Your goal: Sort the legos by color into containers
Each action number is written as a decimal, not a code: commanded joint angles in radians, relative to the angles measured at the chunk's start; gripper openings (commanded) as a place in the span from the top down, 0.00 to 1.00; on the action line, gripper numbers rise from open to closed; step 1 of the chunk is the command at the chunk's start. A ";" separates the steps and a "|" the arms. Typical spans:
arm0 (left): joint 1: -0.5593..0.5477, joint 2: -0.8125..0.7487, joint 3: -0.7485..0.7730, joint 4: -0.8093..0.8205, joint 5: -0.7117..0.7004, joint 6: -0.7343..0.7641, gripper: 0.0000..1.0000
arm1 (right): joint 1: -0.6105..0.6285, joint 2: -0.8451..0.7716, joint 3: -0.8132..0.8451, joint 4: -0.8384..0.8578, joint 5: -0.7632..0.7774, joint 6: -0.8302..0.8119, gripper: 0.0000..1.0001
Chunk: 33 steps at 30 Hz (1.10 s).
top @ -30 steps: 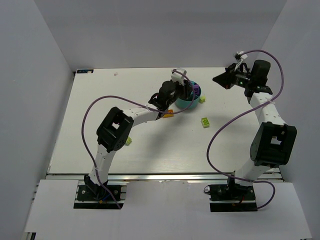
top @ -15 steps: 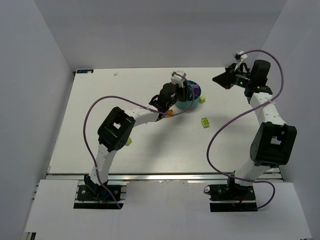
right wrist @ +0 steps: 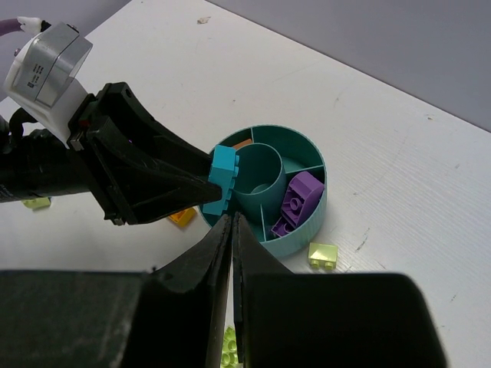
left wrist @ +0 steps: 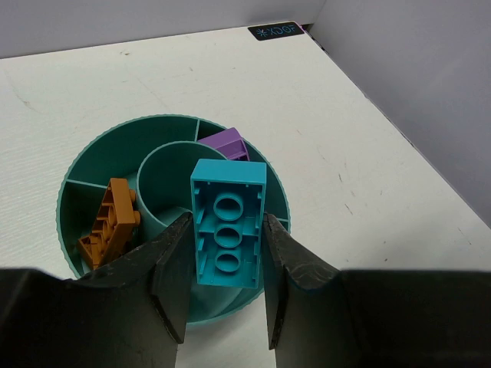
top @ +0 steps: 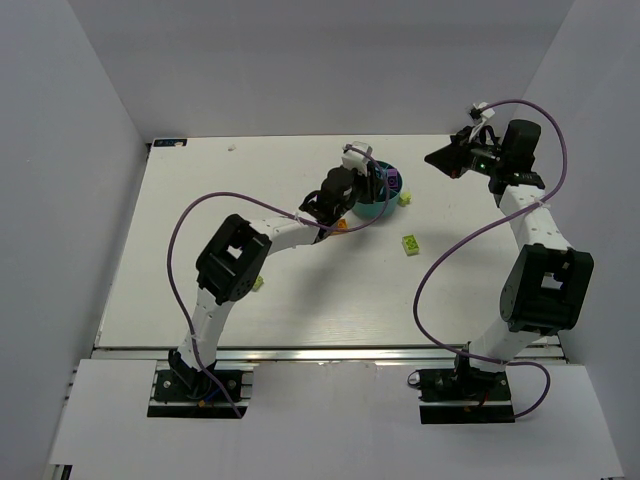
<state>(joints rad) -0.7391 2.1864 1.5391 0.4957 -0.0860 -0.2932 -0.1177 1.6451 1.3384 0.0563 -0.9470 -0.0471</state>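
The left hand point(left wrist: 226, 230) is clamped on a cyan brick point(left wrist: 228, 201), one finger on each long side. It holds the brick just above the bowl point(left wrist: 115, 157), on the side of the bowl nearest the left arm. The brick's hollow underside faces the wrist camera. Its long axis runs from the bowl's near rim in towards the middle cup point(left wrist: 165, 180), and its far end overlaps the cup's edge in that view. From the right wrist view the brick sits at the rim, clear of the bowl's floor.

An orange brick point(left wrist: 107, 224) lies in the section left of the cup, and a purple brick point(left wrist: 225, 143) lies in the section beyond it. As I read it, the drop depends on which section lies under the brick. It looks to be the near one, but the brick hides its floor, so I cannot say whether it is bare.

The left arm reaches forward over the counter point(top: 200, 200), with its gripper held nearly level over the bowl. The right hand point(right wrist: 232, 226) is pinched together on nothing. It is raised well off to the bowl's right and tipped towards it, so the left arm is by far the nearer.

Outside the bowl, a lime brick point(right wrist: 323, 255) lies just beside its wall. A second orange brick point(right wrist: 182, 217) lies near it on the left arm's side, and a green brick point(top: 410, 244) lies further off.
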 commanded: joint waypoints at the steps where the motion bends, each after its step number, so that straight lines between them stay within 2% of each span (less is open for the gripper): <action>1: -0.013 -0.024 -0.008 0.010 -0.027 -0.009 0.62 | -0.007 -0.021 0.001 0.045 -0.029 0.006 0.91; 6: -0.017 -0.031 -0.016 0.014 -0.046 -0.009 0.53 | -0.008 -0.024 -0.001 0.046 -0.032 0.004 0.91; 23: -0.026 -0.047 -0.048 0.024 -0.070 -0.007 0.45 | -0.008 -0.024 -0.005 0.048 -0.036 0.004 0.91; 33: -0.026 -0.059 -0.056 0.027 -0.072 -0.003 0.38 | -0.008 -0.025 -0.007 0.050 -0.041 0.001 0.91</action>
<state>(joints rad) -0.7589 2.1864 1.4967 0.5076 -0.1490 -0.2970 -0.1181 1.6451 1.3304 0.0628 -0.9661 -0.0471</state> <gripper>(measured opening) 0.623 0.093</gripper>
